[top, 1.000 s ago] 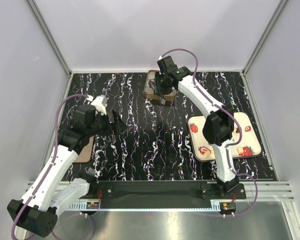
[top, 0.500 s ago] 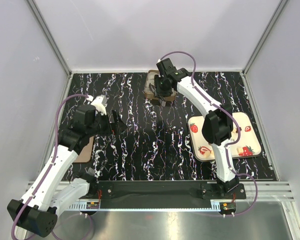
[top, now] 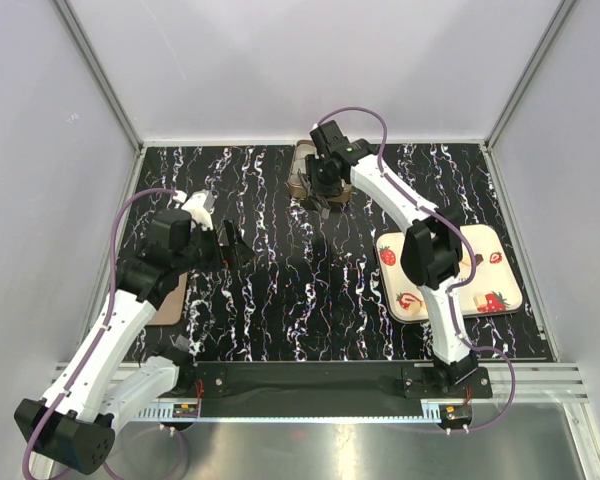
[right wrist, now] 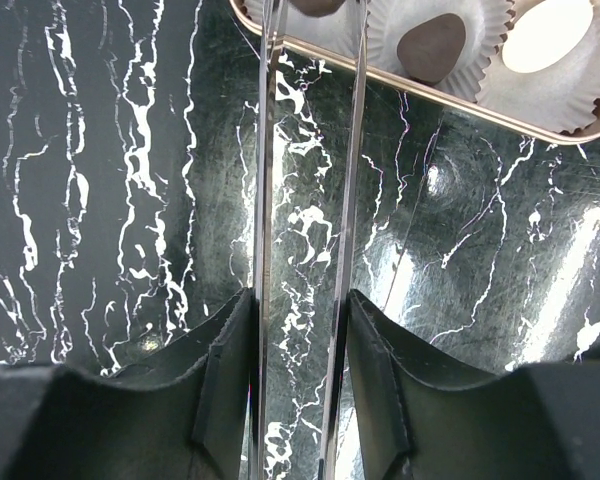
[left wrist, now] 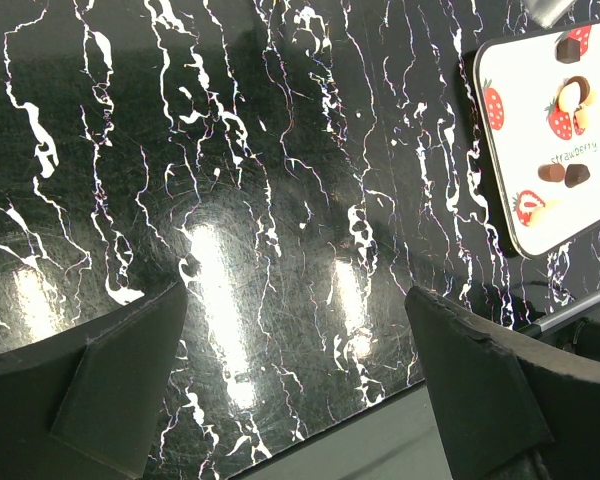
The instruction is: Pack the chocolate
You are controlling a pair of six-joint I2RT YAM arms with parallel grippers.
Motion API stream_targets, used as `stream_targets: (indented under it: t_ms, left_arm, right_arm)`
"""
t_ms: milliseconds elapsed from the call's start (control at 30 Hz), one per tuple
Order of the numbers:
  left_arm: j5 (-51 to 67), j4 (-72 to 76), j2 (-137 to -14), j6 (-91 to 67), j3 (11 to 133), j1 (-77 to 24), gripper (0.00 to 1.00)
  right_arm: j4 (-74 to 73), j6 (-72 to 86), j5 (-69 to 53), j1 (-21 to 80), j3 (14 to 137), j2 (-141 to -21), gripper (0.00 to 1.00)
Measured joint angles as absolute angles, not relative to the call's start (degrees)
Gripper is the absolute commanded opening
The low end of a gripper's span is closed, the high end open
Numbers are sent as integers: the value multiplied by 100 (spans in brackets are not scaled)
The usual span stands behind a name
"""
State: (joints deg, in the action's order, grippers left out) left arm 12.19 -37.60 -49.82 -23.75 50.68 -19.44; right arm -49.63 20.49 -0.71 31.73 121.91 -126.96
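Note:
My right gripper (right wrist: 300, 300) holds metal tongs (right wrist: 267, 150). The tong tips are open around a dark brown chocolate (right wrist: 315, 6) in the tan box (right wrist: 320, 52). In the box, white paper cups hold a dark chocolate (right wrist: 432, 45) and a pale one (right wrist: 560, 20). In the top view the right gripper (top: 323, 190) hangs at the box (top: 302, 160) at the back of the table. Several chocolates (left wrist: 565, 174) lie on the white strawberry tray (left wrist: 510, 150). My left gripper (left wrist: 295, 300) is open and empty above the table, also seen from the top (top: 230, 245).
The white strawberry tray (top: 485, 275) lies at the right of the black marbled table, partly under the right arm. A flat brown piece (top: 170, 300) lies at the left edge under the left arm. Grey walls stand close on three sides.
My right gripper with the tongs has come down a little. The left arm has not moved.

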Motion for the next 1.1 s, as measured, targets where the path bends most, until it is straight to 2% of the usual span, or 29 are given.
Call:
stream_targets:
  t_ms: [700,833,1100]
  left_arm:
    - [1216,-3778,-4919,-2377,5081,-1944,99]
    - [1219,-3776,-4856,-2379,5100,-1944,99]
    - [1243,-3758,-4694,-2381,5098,-1944,99]
  right_arm:
    - [-5649,1802,502,3173,13047,-12582,49]
    - [-5721,1922,707,3122,11955,-11627,49]
    - [-5843,2456,1212,2322,8801,-8615,49]
